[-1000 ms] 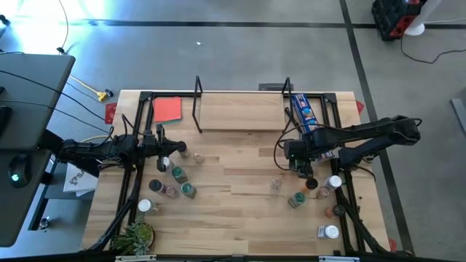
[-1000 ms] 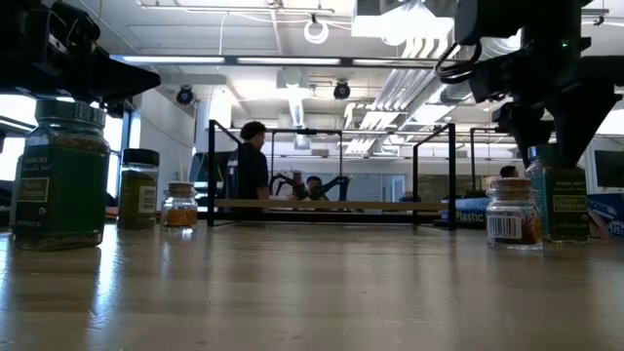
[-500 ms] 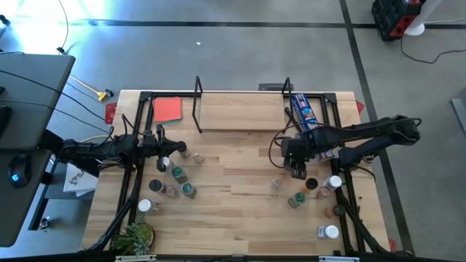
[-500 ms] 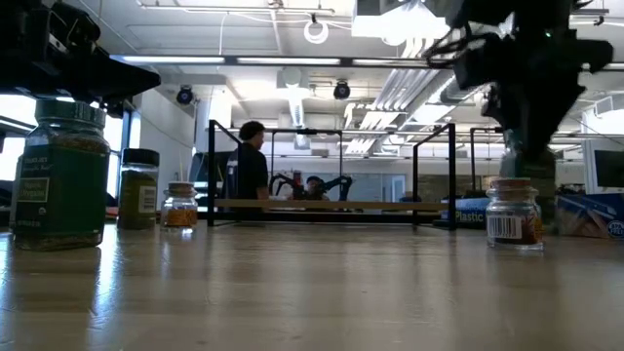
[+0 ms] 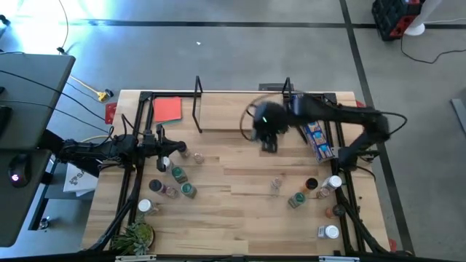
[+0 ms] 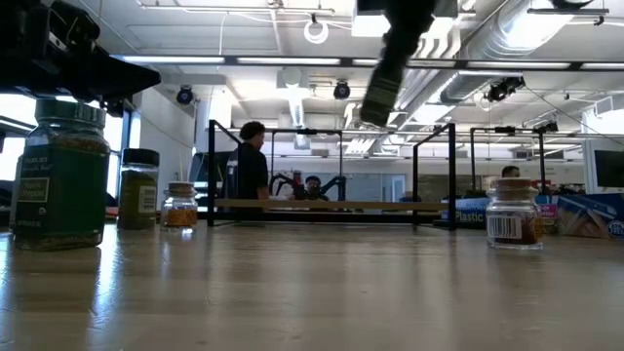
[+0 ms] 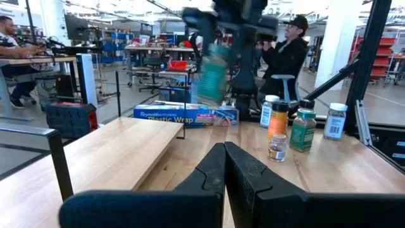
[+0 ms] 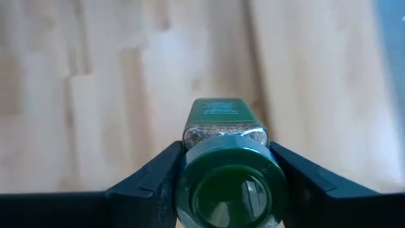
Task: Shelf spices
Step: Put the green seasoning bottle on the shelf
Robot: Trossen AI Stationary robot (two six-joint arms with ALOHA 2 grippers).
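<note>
**Green-capped jar in the air, heading for the shelf**

The right tool grips a small clear jar with a dark green cap, both fingers pressed against its sides just under the cap. Seen from above, it hangs over the front edge of the low shelf of light wooden board and thin black metal end frames, towards its right half.

To do this step well, I judge the jar should be carried over bare board, kept upright, lowered until its base sits flat — and only then released. The board looks bare, so any spot serves; starting at one end would leave room for the rest.

The black right end frame stands close to the arm's path, and the long blue printed wrap box lies just beside it. Other spice jars wait in two clusters on the tabletop: one near the right edge, one on the left. The left tool rests closed and empty above that left cluster. A flat red-orange card lies left of the shelf.
</note>
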